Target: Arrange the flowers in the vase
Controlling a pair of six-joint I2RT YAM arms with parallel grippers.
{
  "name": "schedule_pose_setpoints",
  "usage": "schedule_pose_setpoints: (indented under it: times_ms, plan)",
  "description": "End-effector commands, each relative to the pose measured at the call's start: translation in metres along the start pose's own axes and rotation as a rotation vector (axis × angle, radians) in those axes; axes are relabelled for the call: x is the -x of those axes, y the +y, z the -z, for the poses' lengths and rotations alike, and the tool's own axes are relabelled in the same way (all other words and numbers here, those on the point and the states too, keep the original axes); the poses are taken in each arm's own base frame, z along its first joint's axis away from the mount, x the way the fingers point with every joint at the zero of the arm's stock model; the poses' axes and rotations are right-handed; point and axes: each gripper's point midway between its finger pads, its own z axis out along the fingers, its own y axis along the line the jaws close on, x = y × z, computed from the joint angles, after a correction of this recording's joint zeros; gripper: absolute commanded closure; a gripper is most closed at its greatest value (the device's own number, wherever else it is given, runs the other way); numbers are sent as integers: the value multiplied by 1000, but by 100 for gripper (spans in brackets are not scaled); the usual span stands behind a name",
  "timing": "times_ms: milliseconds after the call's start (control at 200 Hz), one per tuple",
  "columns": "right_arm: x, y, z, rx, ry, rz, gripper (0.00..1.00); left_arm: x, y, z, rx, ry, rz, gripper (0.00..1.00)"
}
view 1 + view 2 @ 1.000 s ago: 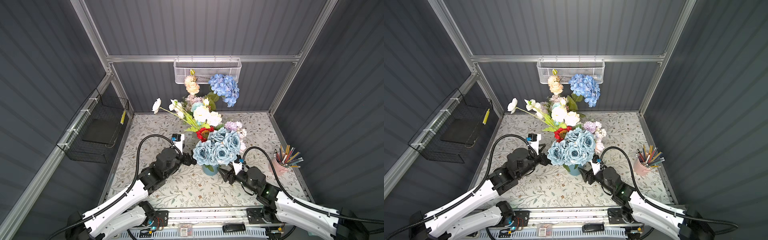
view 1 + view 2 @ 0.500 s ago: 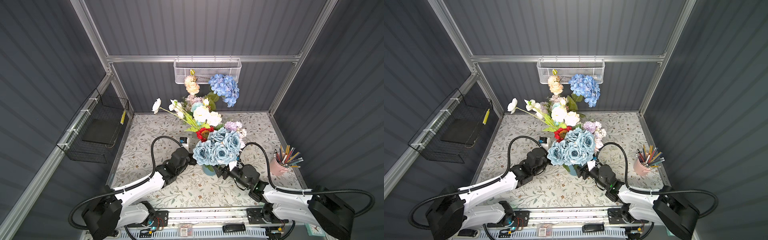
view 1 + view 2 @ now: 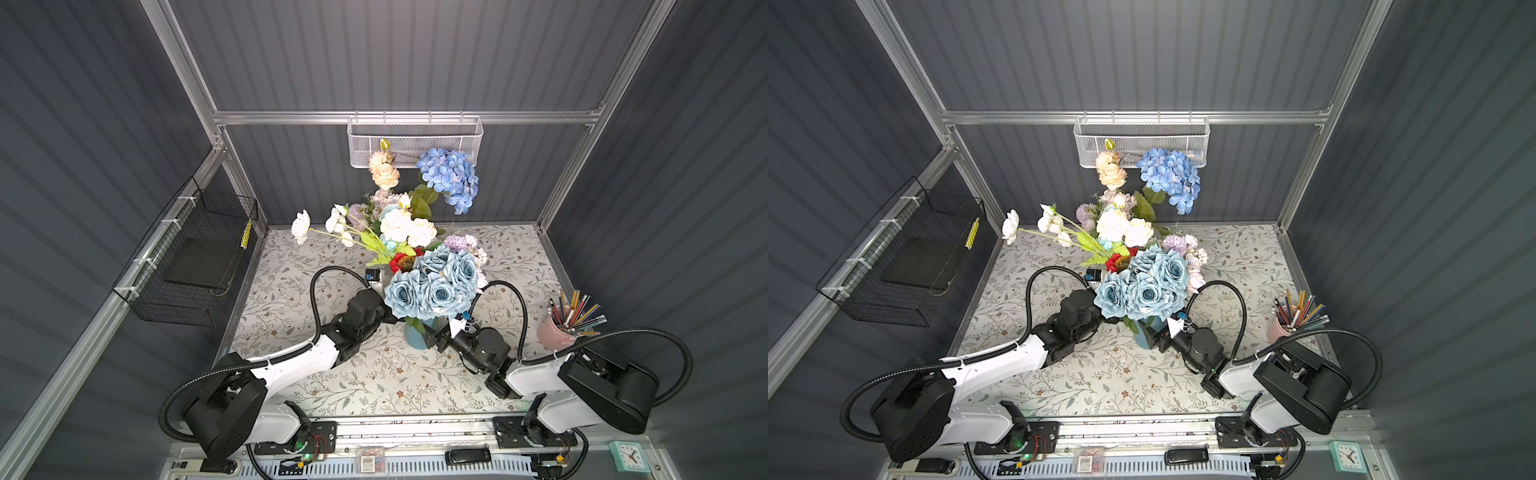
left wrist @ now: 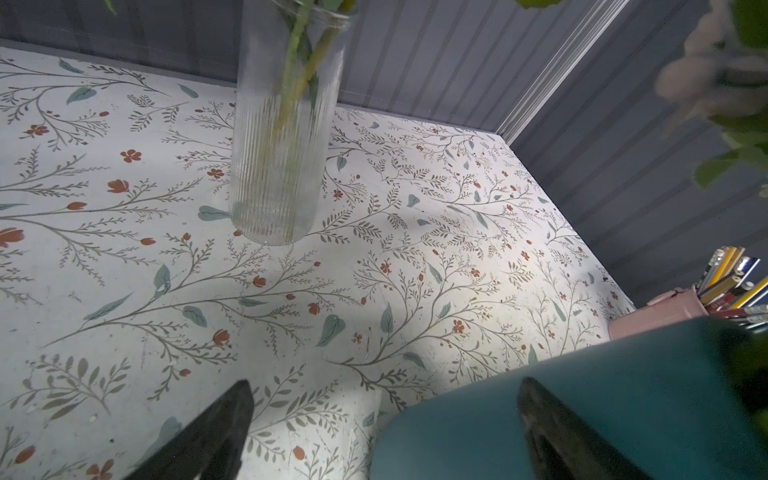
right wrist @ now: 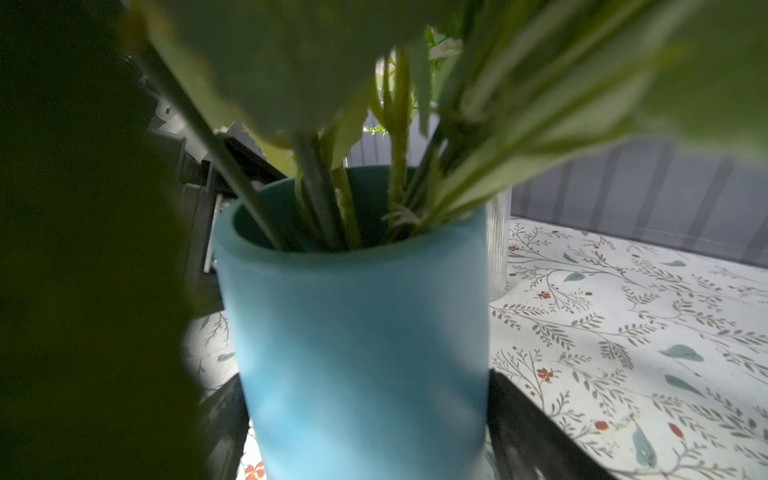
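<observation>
Roses (image 3: pixel 432 286) of pale blue stand bunched in the blue vase (image 3: pixel 415 337), which sits on the worktop (image 3: pixel 374 382) directly between the two grippers in both top views. The right gripper (image 3: pixel 433 338) is at the side of the vase nearest its own arm. In the right wrist view its two dark fingers (image 5: pixel 528 424) are set wide apart and flank the vase wall, one on each side and close against it. Whether they press on the wall or merely stand beside it cannot be told. Green stems (image 5: pixel 324 199) rise from the vase mouth just above this gripper, and blurred leaves hang close before its camera.

The left gripper (image 3: pixel 390 319) is spread wide and holds nothing. It lies low on the opposite side of the blue vase, under the edge of the roses. In the left wrist view one fingertip (image 4: pixel 216 424) shows over bare worktop and the other in front of the vase wall; contact there cannot be told.

Well beyond this gripper stands a ribbed glass vase (image 4: pixel 282 145) with stems in it. Beyond both grippers, past the roses, rise cream roses (image 3: pixel 399 226), peach roses (image 3: pixel 385 174), a blue hydrangea (image 3: pixel 451 176), white blooms (image 3: pixel 300 224), a red daisy (image 3: pixel 402 262) and lilac heads (image 3: pixel 456 242). A pink cup (image 3: pixel 552 334) of pencils stands to the outer side of the right gripper, well apart from it.
</observation>
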Motion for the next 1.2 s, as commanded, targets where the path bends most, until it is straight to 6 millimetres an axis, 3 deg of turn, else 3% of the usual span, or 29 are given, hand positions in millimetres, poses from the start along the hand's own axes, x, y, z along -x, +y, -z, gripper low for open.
schedule_pose_setpoints:
  times_ms: [0, 280, 640, 911, 1196]
  plan:
    - [31, 15, -11, 64, -119, 16, 14, 5, -34, -1, -130, 11, -36, 1]
    - [29, 14, 0, 63, -107, 7, 9, 6, -34, 1, -129, 14, -60, 1]
    - [35, 1, -15, 29, -132, 51, 7, 5, -35, 3, -135, 16, -57, 1]
    - [32, -2, -23, 16, -123, 73, 20, 7, -33, 6, -127, 7, -53, 1]
    - [38, -12, -10, -47, -140, 128, 31, 13, -17, 10, -43, -25, -57, 1]
